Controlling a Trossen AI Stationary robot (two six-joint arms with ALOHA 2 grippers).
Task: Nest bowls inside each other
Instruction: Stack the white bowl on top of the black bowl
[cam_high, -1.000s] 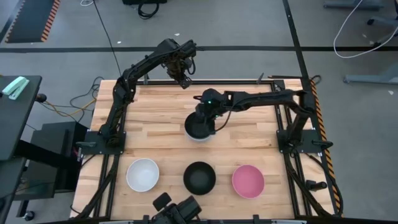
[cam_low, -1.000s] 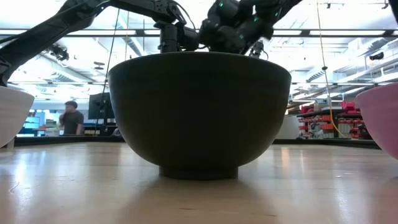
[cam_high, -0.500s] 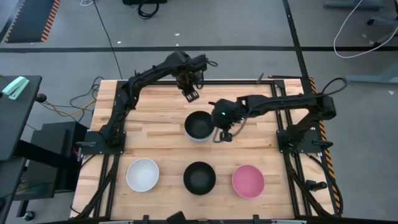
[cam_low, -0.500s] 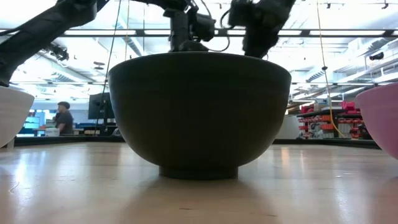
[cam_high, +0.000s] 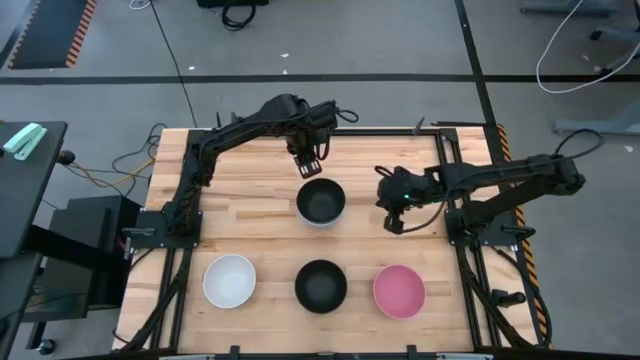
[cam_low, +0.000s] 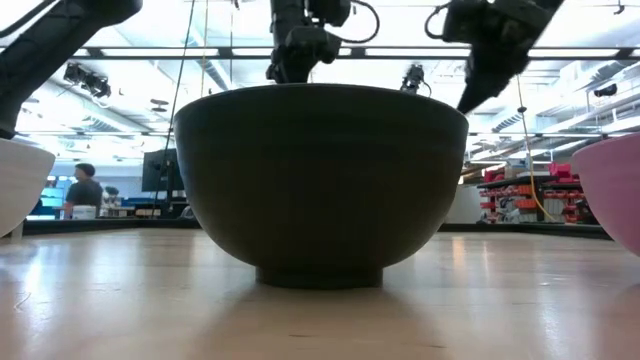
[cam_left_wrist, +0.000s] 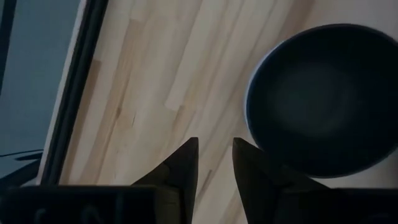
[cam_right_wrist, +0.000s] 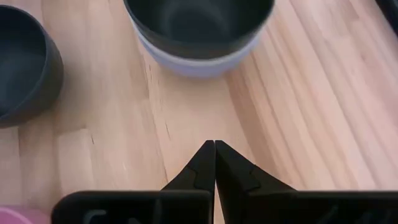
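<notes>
reading the surface (cam_high: 250, 200) left to right, i count one nest begun and three bowls waiting. at about eight o'clock sits the white bowl (cam_high: 229, 280), alone. the left pincer (cam_high: 309, 166) hovers near twelve o'clock, just beyond the stack, its fingers narrowly parted and empty. at the centre is the stack (cam_high: 320, 203): a black bowl (cam_right_wrist: 198, 18) seated inside a lavender-blue bowl (cam_right_wrist: 199, 61), whose rim shows under it. i can't tell whether more lie beneath. at six o'clock the second black bowl (cam_high: 321, 285) stands single. the right pincer (cam_high: 394, 224) sits toward three o'clock, apart from the stack, tips almost touching, carrying nothing. at about five o'clock the pink bowl (cam_high: 399, 291) is loose too. by my judgement, three front bowls remain to nest.
</notes>
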